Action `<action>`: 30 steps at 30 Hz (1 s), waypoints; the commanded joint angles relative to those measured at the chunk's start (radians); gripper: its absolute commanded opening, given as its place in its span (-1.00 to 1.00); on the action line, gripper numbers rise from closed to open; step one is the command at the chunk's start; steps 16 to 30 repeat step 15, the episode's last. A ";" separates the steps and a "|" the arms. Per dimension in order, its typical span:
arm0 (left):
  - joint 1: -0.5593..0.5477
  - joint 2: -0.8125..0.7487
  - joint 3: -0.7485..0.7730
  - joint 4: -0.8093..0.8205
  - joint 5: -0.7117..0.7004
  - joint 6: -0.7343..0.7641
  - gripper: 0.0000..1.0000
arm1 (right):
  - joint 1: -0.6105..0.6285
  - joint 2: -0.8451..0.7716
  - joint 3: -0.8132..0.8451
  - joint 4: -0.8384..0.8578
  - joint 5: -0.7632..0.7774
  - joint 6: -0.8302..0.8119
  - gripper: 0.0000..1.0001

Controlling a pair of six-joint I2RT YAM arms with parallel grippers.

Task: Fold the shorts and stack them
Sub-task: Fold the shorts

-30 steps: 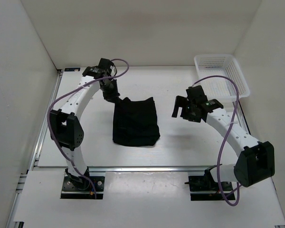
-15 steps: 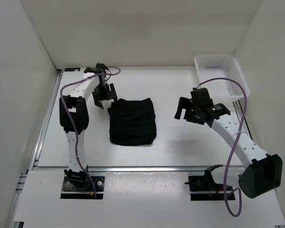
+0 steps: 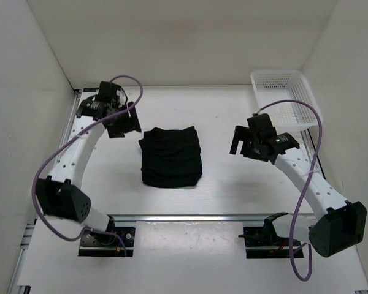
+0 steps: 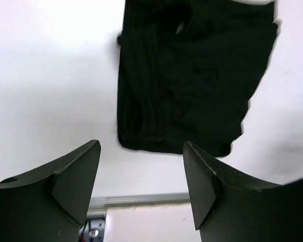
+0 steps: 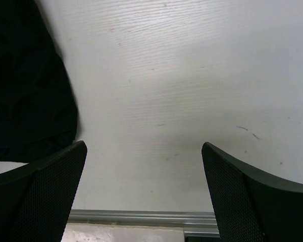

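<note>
Black soft fabric shorts [image 3: 170, 156] lie folded square at mid white table [image 3: 227, 190], left gripper [image 3: 126, 124] at ten o'clock, right gripper [image 3: 238, 142] at three, both spread empty; light, limp cloth probably wants pinching along a thick folded edge.

White table [image 3: 233, 184] inside plain white walls [image 3: 172, 43], aluminium rail [image 3: 190, 217] along its near edge.
</note>
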 commanded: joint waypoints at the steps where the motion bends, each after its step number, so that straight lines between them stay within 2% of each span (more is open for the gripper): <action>1: -0.018 -0.144 -0.140 0.065 -0.036 -0.012 0.54 | -0.003 -0.065 0.048 -0.066 0.101 0.005 0.98; 5: -0.018 -0.422 -0.332 0.096 -0.151 -0.047 0.54 | -0.003 -0.151 0.048 -0.107 0.175 0.014 0.98; 8: -0.018 -0.585 -0.384 0.096 -0.218 -0.072 0.59 | -0.003 -0.201 0.057 -0.142 0.218 0.014 0.98; 12: -0.018 -0.702 -0.421 0.075 -0.249 -0.112 0.62 | -0.003 -0.264 0.048 -0.173 0.244 0.023 0.98; 15: -0.018 -0.722 -0.421 0.035 -0.258 -0.135 0.65 | -0.003 -0.303 0.029 -0.186 0.244 0.014 0.96; 30: -0.018 -0.722 -0.421 0.035 -0.258 -0.135 0.65 | -0.003 -0.303 0.029 -0.186 0.244 0.014 0.96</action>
